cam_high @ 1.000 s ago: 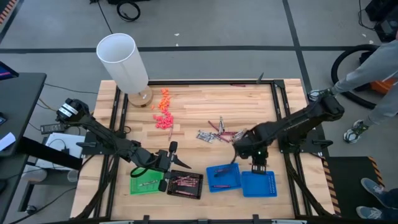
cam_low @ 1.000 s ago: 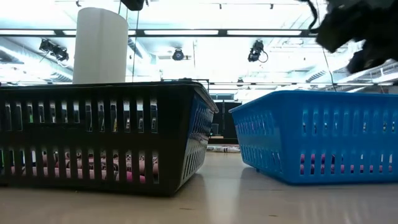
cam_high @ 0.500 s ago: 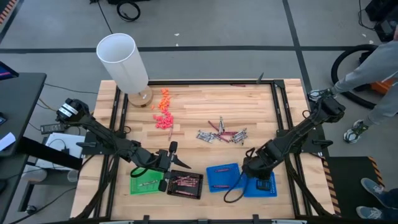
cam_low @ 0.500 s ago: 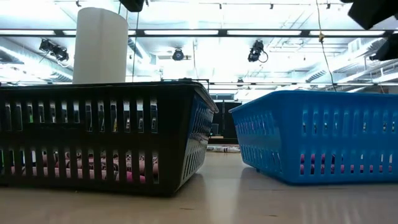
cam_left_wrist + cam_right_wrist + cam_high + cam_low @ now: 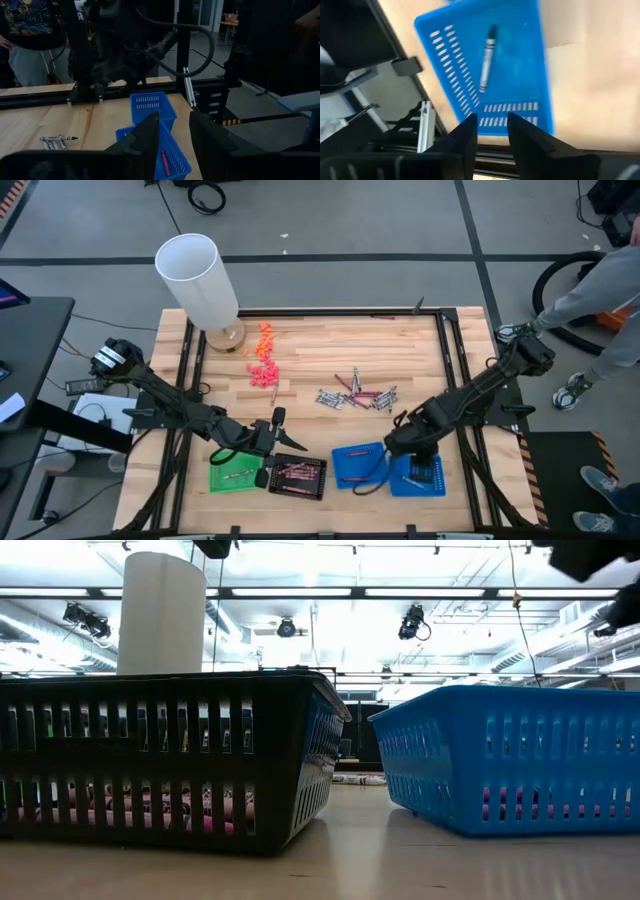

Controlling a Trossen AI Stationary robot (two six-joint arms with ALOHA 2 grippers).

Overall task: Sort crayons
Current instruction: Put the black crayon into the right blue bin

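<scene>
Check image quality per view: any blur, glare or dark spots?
Right wrist view: blue basket and grey crayon motion-smeared. Low view: ceiling lights blown out, baskets backlit. Left wrist view: dim, the arm in the background near-black. High view: evenly lit, sharp.

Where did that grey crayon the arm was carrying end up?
The grey crayon lies alone on the floor of the right-hand blue tray, at the table's front edge. The right gripper hovers just above it, open and empty.

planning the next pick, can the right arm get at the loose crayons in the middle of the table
Probably yes. The right tool hangs over the blue tray, its fingers apart and empty, and bare wood lies between it and the crayons.
</scene>
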